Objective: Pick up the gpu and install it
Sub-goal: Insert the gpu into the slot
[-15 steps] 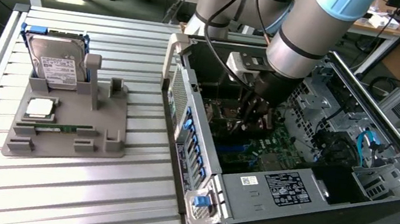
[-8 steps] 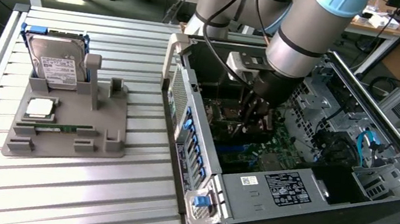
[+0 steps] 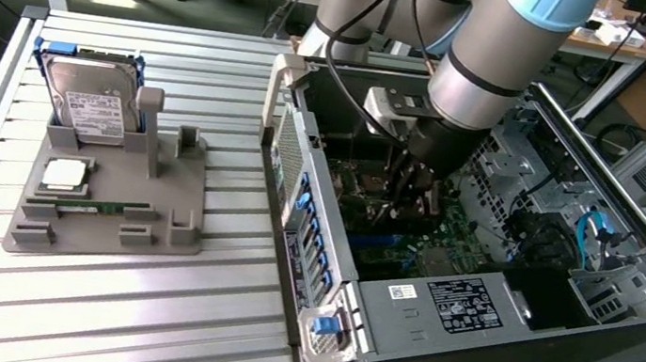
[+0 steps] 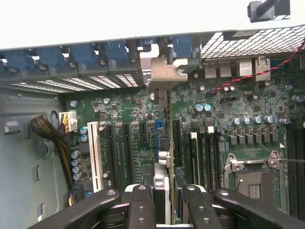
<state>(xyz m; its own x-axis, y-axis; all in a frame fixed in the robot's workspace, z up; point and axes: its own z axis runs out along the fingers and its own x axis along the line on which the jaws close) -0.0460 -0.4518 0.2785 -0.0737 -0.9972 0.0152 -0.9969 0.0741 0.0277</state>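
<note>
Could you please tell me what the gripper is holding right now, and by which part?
The gripper holds the gpu edge-on over the motherboard, gripped by its upper edge, at the end away from the bracket.

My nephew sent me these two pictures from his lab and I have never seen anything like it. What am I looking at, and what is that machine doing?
It is a robot arm working inside an opened desktop computer case lying on a slatted metal table. One picture comes from a camera off to the side; the other from a camera on the arm's wrist, looking down past its pincer at the green motherboard.

The pincer is shut on the gpu, a thin card seen edge-on, standing upright over the motherboard slots, its silvery bracket against the case's rear wall.

In the side picture, a grey holder beside the case carries a hard drive, a processor chip and a green memory stick.
</note>
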